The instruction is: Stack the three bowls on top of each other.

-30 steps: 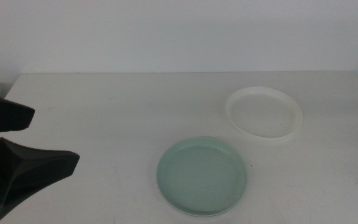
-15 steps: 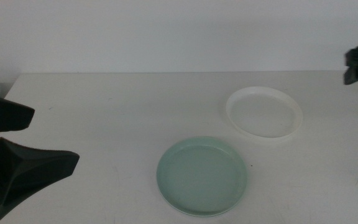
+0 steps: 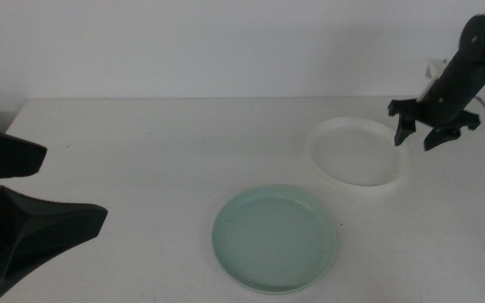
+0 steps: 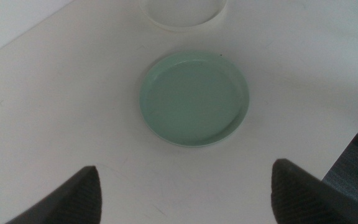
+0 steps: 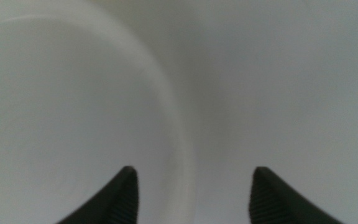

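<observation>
Room: right gripper (image 3: 422,133) hovering open, holding nothing, over white bowl (image 3: 358,155) rim's right edge.
Left gripper (image 3: 40,189): waiting open, bottom-left.
Mint green bowl (image 3: 276,238): sitting apart, front-centre.

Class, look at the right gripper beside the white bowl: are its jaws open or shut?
Open. The right gripper hangs over the white bowl's right rim, its two jaws spread with bare table visible between them in its wrist view.

The right arm reaches in from the three o'clock side of the middle view, its dark links sloping down from the upper corner. The right gripper (image 3: 419,129) points downward at about two o'clock, jaws spread apart. The left gripper (image 3: 36,189) waits at nine o'clock against the picture's edge, its two dark jaws also spread wide.
</observation>
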`<state>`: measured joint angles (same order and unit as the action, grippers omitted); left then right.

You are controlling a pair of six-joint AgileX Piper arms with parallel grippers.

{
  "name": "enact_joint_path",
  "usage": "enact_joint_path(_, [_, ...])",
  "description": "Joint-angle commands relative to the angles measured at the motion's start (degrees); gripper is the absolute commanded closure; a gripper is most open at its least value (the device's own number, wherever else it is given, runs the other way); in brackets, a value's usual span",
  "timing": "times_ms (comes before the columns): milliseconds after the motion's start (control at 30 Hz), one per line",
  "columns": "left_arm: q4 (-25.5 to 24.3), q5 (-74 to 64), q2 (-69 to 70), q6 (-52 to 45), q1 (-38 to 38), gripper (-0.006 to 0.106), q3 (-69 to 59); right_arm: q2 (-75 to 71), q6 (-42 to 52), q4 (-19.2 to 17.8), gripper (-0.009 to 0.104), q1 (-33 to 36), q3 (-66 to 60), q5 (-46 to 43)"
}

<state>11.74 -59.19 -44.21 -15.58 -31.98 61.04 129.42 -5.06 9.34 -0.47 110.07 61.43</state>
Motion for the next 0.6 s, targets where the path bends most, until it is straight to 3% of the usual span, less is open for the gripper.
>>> enact_joint_path(0, [1.0, 3.0, 0.3, 0.3, -0.1, -0.004, 1.4, -0.5, 0.5, 0.4, 0.056, -0.4, 4.6, 0.0])
enact_joint_path(300, [1.0, 3.0, 0.3, 0.3, -0.1, -0.004, 1.4, 0.6, 4.2, 0.7, 0.096, -0.4, 5.2, -1.2])
enact_joint_path(467, [1.0, 3.0, 0.3, 0.3, -0.1, -0.004, 1.4, -9.2, 8.0, 2.9, 0.096, -0.4, 0.9, 0.7])
enact_joint_path(567, [1.0, 3.0, 0.3, 0.3, -0.1, -0.004, 1.4, -17.1, 8.1, 6.8, 0.096, -0.1, -5.8, -2.9])
